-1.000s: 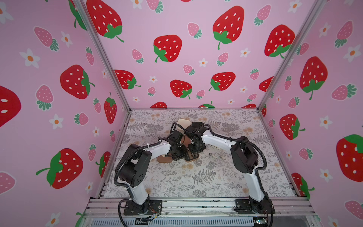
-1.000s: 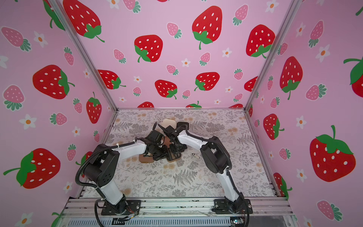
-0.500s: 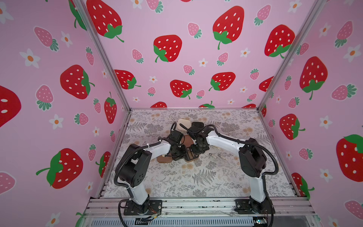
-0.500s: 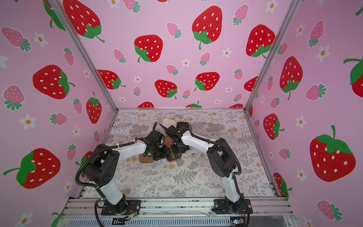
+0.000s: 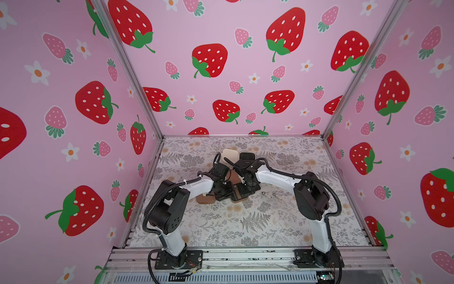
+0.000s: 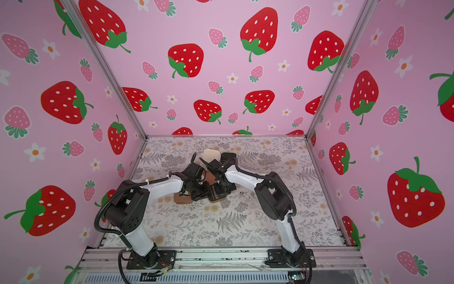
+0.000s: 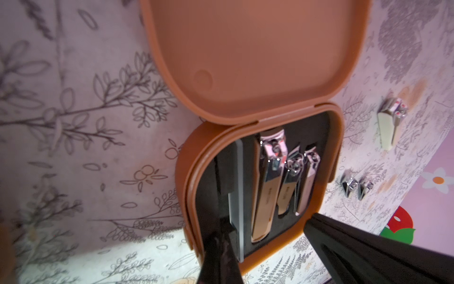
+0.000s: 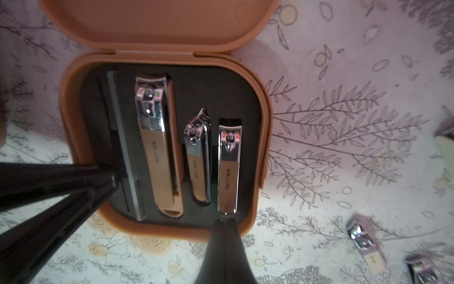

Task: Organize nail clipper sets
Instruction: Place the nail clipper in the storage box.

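The open brown case sits mid-way on the floral cloth, and both arms reach in over it. Its lid stands raised on the hinge. In its black insert lie a grey file, a large clipper, a middle clipper and a small clipper, side by side in that order.

The left gripper has its two fingers drawn together to a point. The tip rests inside the case against the file's outer edge, near the end farthest from the hinge. Whether it pinches the file or only presses on it cannot be told.

The right gripper is closed as well, fingertips meeting with nothing between them. It sits over the case's rim opposite the hinge, just beside the tail of the small clipper.

A second brown case lies just beside the open case on the left arm's side, partly under that arm. The cream case lies beyond the open case toward the back wall, a black-lined half next to its cream half. Three loose clippers lie on the cloth near the open case on the right arm's side — one apart from the other two.
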